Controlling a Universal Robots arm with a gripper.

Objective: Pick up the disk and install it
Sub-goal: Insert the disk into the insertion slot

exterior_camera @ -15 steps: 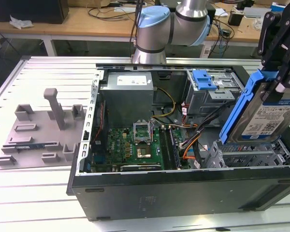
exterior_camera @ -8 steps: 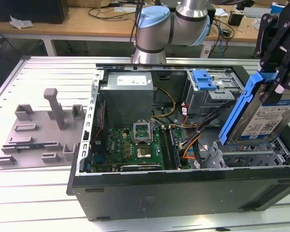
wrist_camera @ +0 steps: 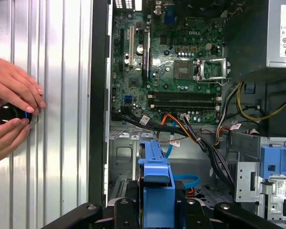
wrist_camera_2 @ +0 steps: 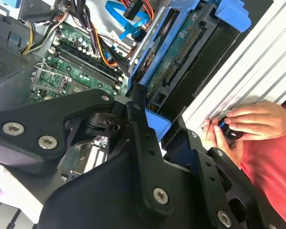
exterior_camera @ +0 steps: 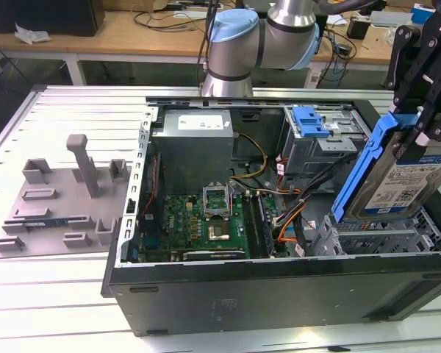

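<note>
The gripper [exterior_camera: 417, 123] pinches the disk [exterior_camera: 415, 180] by its blue top edge, tilted over the metal bay [exterior_camera: 382, 239] at a corner of the computer case [exterior_camera: 279, 276], cables [exterior_camera: 301, 213] just beside

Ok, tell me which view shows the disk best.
The exterior view: the disk shows its labelled face and blue carrier. The second wrist view shows its underside at a slant; the first wrist view, its carrier edge-on.

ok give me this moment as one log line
gripper: half open on disk | disk: held tilted over drive cage, not seated | case: open
</note>
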